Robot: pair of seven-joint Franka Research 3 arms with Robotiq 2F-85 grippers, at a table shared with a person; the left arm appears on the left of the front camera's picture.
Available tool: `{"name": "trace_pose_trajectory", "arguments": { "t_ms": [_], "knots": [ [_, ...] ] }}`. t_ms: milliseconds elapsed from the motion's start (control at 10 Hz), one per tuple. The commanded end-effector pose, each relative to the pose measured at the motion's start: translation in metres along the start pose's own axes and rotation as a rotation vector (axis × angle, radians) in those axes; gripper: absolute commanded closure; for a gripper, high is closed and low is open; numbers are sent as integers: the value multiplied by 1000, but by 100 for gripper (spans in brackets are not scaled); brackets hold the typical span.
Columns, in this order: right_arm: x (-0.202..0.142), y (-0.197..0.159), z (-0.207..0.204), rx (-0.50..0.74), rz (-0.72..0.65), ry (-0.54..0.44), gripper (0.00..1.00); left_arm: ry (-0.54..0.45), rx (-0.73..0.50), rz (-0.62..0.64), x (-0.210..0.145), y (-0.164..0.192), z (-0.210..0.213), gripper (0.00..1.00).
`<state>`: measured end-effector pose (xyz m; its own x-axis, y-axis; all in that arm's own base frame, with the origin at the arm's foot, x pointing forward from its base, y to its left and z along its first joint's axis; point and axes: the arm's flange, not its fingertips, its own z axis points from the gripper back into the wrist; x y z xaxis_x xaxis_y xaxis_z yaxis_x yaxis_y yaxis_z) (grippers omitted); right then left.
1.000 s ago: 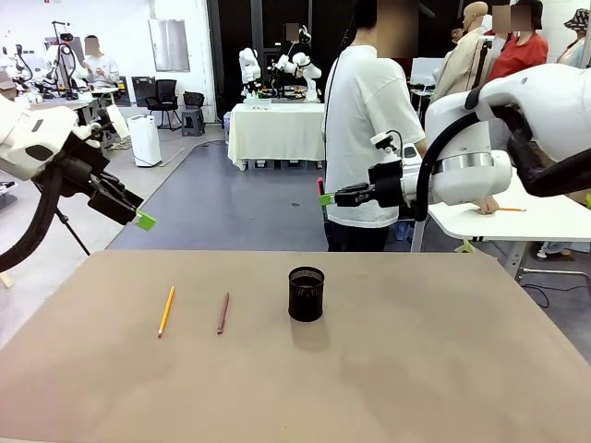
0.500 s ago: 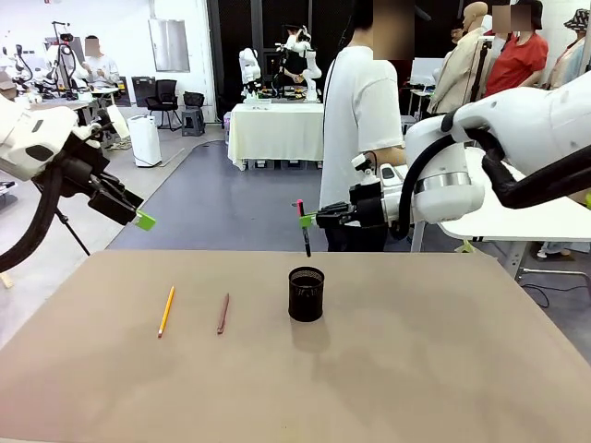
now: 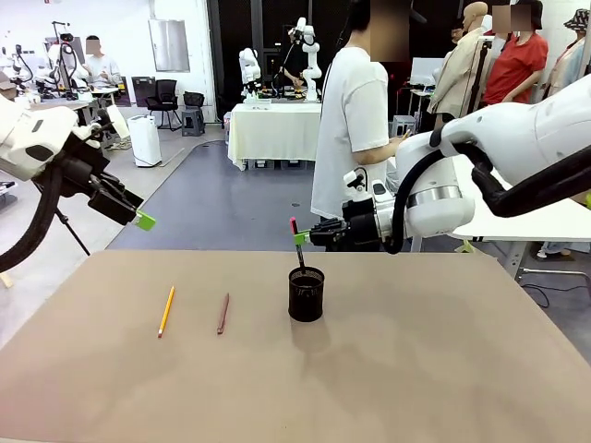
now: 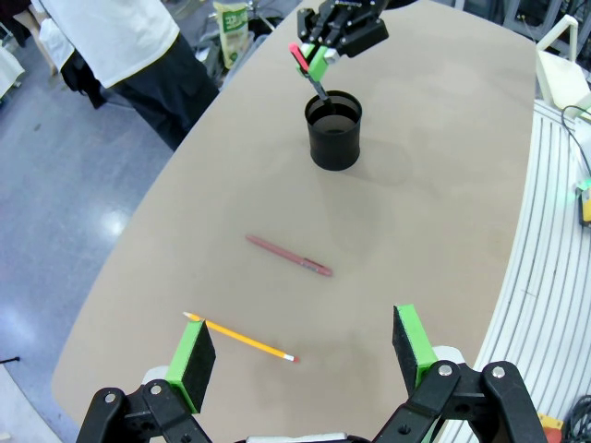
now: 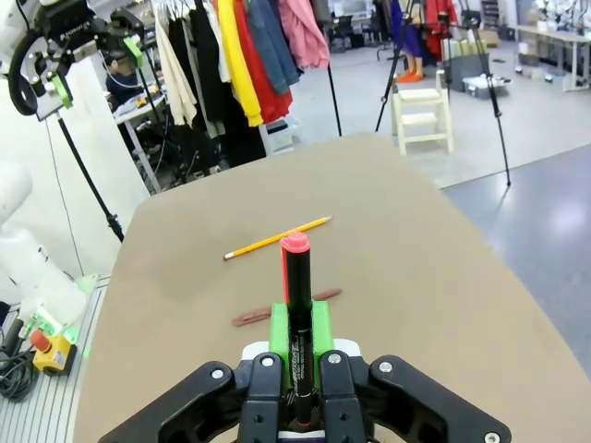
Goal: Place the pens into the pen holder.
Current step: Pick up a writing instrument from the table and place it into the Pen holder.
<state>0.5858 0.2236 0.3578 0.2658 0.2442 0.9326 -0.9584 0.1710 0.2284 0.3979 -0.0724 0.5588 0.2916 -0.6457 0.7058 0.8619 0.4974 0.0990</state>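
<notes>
The black mesh pen holder (image 3: pixel 306 294) (image 4: pixel 334 131) stands upright near the table's middle. My right gripper (image 3: pixel 302 238) (image 4: pixel 321 57) (image 5: pixel 296 334) is shut on a dark pen with a red cap (image 3: pixel 296 243) (image 5: pixel 296 314), held steeply above the holder. The pen's lower end is at the holder's rim. A yellow pencil (image 3: pixel 166 311) (image 4: pixel 242 337) (image 5: pixel 277 237) and a reddish-brown pen (image 3: pixel 223 314) (image 4: pixel 288 256) (image 5: pixel 249 317) lie flat, left of the holder. My left gripper (image 3: pixel 138 217) (image 4: pixel 303 351) hangs open, high above the table's left edge, holding nothing.
A person in a white shirt (image 3: pixel 355 120) stands at the table's far side behind my right arm. A white table (image 3: pixel 545 217) lies to the far right. The brown tabletop (image 3: pixel 416 369) is bare in front and to the right of the holder.
My right gripper has carried the red-capped pen leftward and down, from behind the table's far edge to directly over the holder. The left arm and the two lying pens are unmoved.
</notes>
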Motion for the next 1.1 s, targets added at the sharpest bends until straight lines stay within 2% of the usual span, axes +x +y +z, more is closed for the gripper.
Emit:
{"name": "trace_pose_trajectory", "arguments": {
  "t_ms": [0,300,800,1000],
  "knots": [
    [-13,4,1,17,13,37,100,-9,-5,6,0,0,1,0],
    [-22,7,3,19,-4,71,97,-9,-5,6,0,0,1,0],
    [-23,5,5,22,-11,80,2,-9,-5,6,0,0,1,0],
    [-20,6,9,21,-14,95,0,-9,-5,6,0,0,1,0]
  ]
}}
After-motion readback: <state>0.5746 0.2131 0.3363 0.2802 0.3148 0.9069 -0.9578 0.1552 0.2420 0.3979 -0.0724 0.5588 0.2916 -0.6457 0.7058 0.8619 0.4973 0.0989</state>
